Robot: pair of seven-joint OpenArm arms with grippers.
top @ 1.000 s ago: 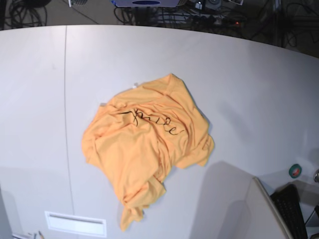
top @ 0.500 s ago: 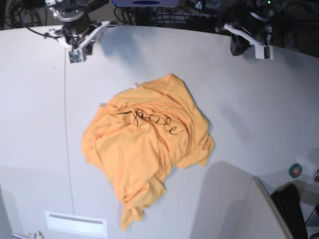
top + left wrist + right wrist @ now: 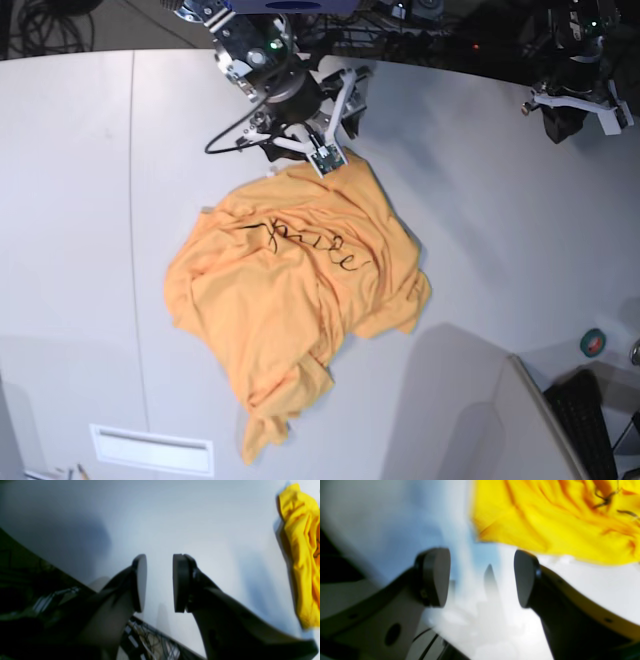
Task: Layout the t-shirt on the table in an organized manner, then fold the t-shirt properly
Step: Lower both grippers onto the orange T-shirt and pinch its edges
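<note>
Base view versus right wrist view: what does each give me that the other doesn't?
Only the base view shows the whole crumpled t-shirt, the table around it, and the left gripper far off near the curved edge. Only the right wrist view shows the right gripper open, empty, just short of the shirt's edge. Both show the orange fabric and its black lettering.

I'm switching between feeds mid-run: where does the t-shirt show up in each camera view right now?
Base: the t-shirt lies crumpled mid-table, the right gripper over its far edge.
Left wrist: only a strip of it at the right edge, apart from the left gripper.
Right wrist: it fills the upper right, just beyond the open jaws.
Shared landmark: the black cursive lettering, seen in the base and right wrist views.
</note>
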